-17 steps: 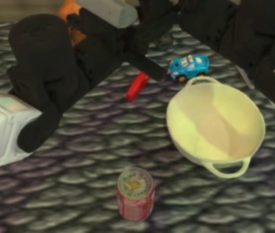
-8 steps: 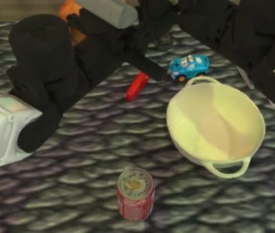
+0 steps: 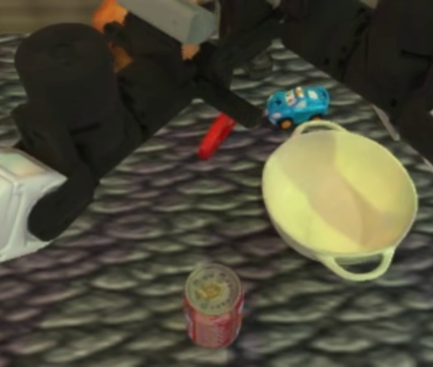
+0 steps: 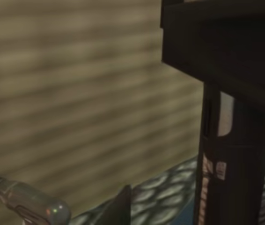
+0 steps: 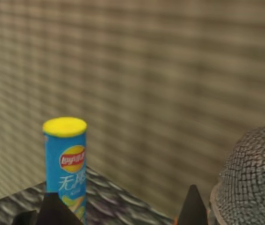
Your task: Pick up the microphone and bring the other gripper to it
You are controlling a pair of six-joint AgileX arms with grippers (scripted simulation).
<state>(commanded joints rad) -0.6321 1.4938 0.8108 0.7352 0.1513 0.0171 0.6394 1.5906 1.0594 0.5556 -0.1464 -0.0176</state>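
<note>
Left arm [image 3: 86, 115] and right arm [image 3: 369, 53] raised, apparently meeting at top centre

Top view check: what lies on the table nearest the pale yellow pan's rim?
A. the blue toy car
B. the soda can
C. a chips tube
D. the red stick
A: the blue toy car sits right beside the pan rim, closer than the can or red stick.

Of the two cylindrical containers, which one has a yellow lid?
The blue chips tube, standing upright by the wall. The red soda can has a metal top instead.
</note>
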